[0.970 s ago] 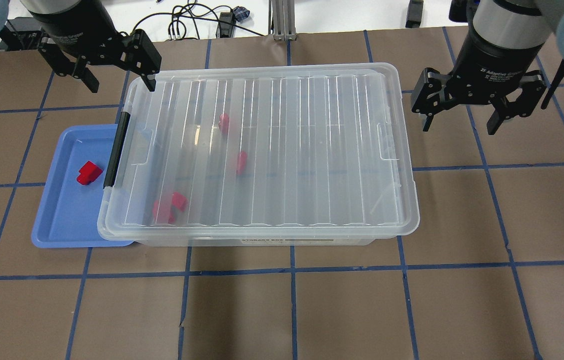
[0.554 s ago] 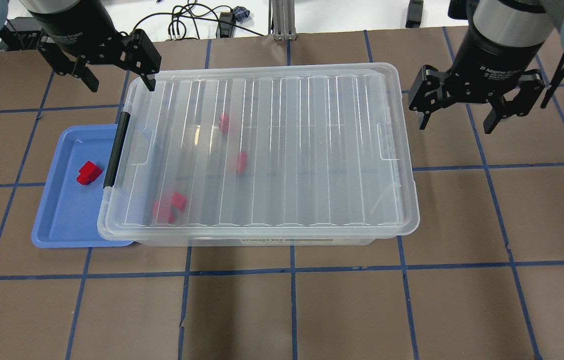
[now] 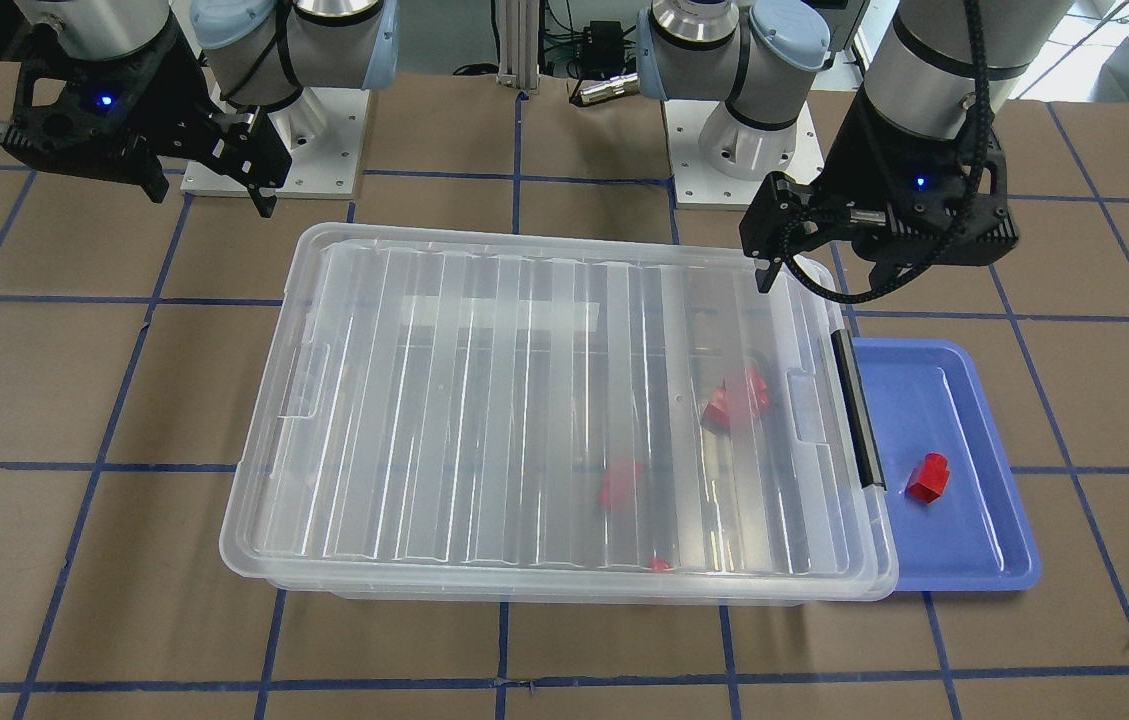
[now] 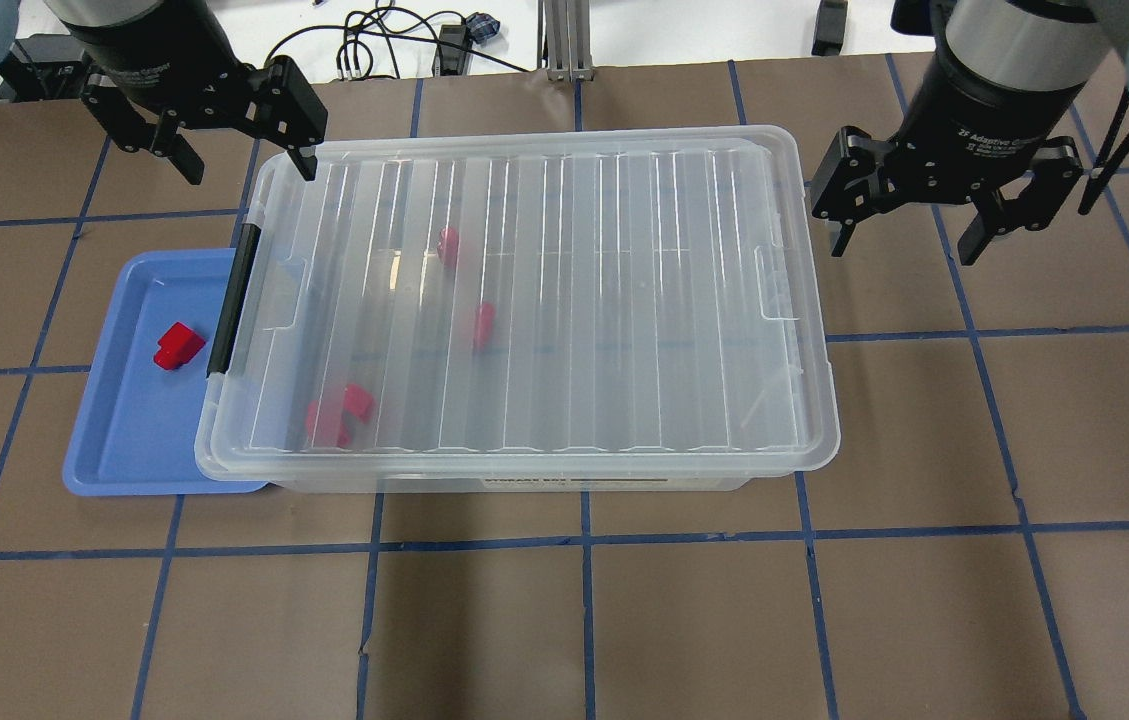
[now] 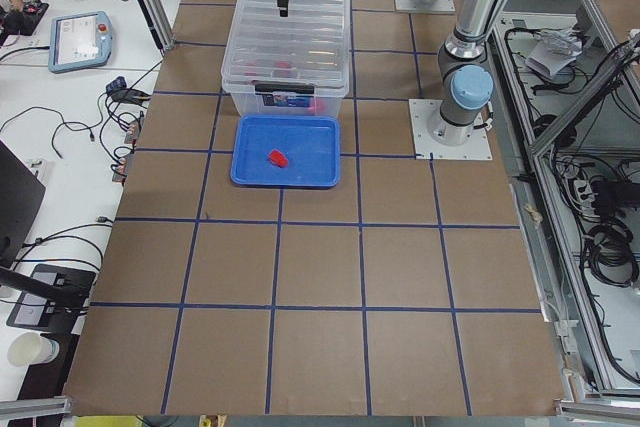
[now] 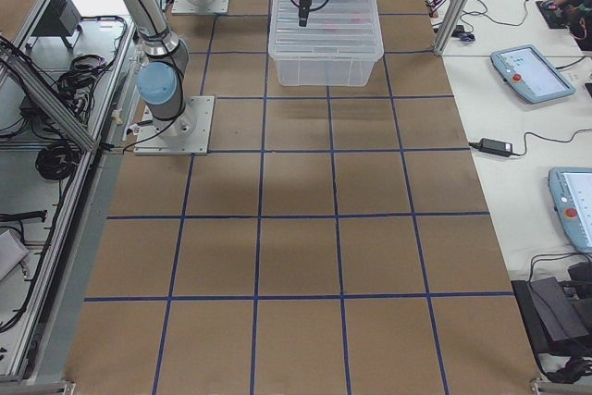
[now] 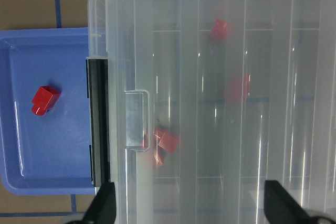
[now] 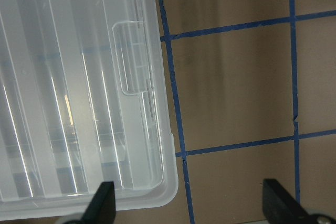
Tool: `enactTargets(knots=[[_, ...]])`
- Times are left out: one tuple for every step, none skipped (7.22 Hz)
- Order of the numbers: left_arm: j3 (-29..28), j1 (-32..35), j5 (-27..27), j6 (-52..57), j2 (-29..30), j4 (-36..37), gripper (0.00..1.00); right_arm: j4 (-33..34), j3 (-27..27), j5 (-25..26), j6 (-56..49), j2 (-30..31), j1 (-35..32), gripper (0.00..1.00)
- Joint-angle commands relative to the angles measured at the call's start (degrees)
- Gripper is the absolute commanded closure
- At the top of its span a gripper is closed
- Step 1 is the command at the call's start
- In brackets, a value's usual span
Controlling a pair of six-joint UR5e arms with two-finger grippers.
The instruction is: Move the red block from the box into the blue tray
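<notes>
You have the red block lying in the blue tray: a small bright red piece with a squarish body and a narrower stub at one end, resting flat on the tray floor. It sits near the tray's middle, a little toward the box, and touches none of the raised rim. The tray's long edge on that side is tucked under the overhang of the box's ribbed lid, right below the black latch bar, so the block is close to that bar but apart from it. The lid is on, and through it you can see at least four more red pieces, blurred by the plastic. Your left claw hangs above the box corner at the latch end with its jaws spread wide and nothing between them, one finger over the lid's corner and the other over the counter beyond the tray. Your right claw hovers just off the opposite short end of the box, likewise spread and holding nothing, over brown counter marked with blue tape lines. Broad counter lies on the tray's outer three sides and all along the box's long front edge.
</notes>
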State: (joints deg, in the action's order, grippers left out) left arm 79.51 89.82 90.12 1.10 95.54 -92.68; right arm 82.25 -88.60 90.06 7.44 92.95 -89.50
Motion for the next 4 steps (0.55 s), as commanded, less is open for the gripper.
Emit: enactTargets(knots=[[0.03, 0.00, -0.38, -0.05, 0.00, 0.22, 0.00, 0.36, -0.17, 0.20, 0.03, 0.39, -0.14, 0.00], [0.03, 0.00, -0.29, -0.13, 0.17, 0.13, 0.00, 0.45, -0.17, 0.20, 0.03, 0.48, -0.06, 0.00], [0.03, 0.00, -0.29, -0.05, 0.17, 0.13, 0.00, 0.19, -0.17, 0.64, 0.03, 0.82, -0.06, 0.00], [0.03, 0.00, -0.29, -0.04, 0.00, 0.22, 0.00, 0.54, -0.43, 0.64, 0.30, 1.18, -0.14, 0.00]])
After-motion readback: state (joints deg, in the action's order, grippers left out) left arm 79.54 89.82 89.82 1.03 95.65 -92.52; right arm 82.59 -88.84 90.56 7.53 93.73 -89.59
